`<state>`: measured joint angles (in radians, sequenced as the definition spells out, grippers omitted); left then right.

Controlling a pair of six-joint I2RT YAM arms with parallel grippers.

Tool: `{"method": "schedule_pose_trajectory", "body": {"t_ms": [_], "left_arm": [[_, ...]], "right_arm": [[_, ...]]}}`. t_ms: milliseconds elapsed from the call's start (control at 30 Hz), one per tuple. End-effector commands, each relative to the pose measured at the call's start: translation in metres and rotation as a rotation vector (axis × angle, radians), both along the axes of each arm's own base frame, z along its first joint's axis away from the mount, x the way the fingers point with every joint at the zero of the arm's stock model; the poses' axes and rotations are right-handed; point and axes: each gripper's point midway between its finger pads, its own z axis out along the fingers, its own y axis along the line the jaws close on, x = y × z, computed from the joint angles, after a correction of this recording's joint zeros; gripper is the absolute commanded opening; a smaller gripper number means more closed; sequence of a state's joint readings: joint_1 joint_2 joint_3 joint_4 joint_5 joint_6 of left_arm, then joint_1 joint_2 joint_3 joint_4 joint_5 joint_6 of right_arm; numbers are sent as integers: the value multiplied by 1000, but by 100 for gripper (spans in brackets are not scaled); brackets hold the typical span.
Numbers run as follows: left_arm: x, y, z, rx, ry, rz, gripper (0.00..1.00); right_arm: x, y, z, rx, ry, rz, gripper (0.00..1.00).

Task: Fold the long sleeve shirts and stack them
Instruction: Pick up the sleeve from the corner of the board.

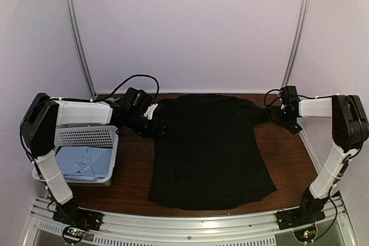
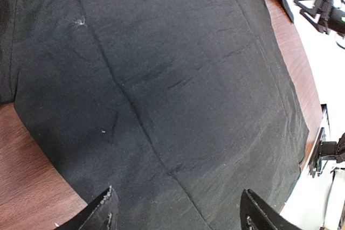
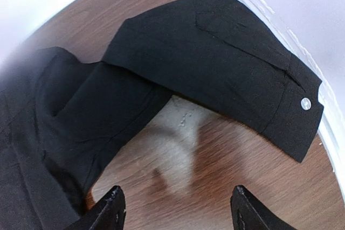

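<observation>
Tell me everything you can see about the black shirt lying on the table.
The black shirt is soft, matte cloth, spread flat on the brown table, hem toward the arms and shoulders at the far edge. A long crease runs down its body, with a tiny white mark near it. One sleeve lies bent on the wood at the far right, its cuff bearing a pale button. The other sleeve cannot be made out. Both arms' jaws are open and hold none of it.

Two shirts: one black shirt (image 1: 210, 148) on the one desk (image 1: 135, 171), and one light blue shirt (image 1: 83, 162) in the one white basket (image 1: 86, 136). Two hands: left hand (image 1: 155, 124) and right hand (image 1: 283, 116). One white button (image 3: 305, 103).
</observation>
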<state>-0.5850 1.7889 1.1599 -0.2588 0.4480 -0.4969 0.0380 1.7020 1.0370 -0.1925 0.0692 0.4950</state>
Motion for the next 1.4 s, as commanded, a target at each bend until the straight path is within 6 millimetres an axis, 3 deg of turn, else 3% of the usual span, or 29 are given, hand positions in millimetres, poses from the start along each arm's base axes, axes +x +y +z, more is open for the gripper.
{"method": "schedule_pose_trajectory", "body": {"t_ms": [0, 167, 300, 433, 533, 667, 1000, 1200, 1367], "left_arm": [[8, 1, 27, -22, -81, -5, 79], [4, 3, 29, -26, -89, -10, 79], [4, -2, 36, -54, -98, -29, 79], [5, -12, 42, -108, -95, -48, 79], [5, -21, 41, -136, -87, -68, 79], [0, -29, 31, -134, -63, -82, 79], [-4, -29, 22, -127, -45, -91, 79], [-4, -28, 21, -119, -46, -89, 79], [-4, -27, 18, -111, -42, -84, 79]], "right_arm": [[10, -27, -8, -82, 55, -33, 68], [7, -75, -13, -127, 93, -140, 69], [11, -92, -18, -72, 95, -174, 72], [27, -99, -19, -36, 78, -183, 74], [43, -100, -21, -14, 78, -176, 74], [55, -97, -38, 27, 111, -160, 74], [49, -90, -69, 59, 183, -158, 72], [31, -78, -90, 67, 241, -147, 60], [19, -48, -97, 102, 257, -78, 34]]}}
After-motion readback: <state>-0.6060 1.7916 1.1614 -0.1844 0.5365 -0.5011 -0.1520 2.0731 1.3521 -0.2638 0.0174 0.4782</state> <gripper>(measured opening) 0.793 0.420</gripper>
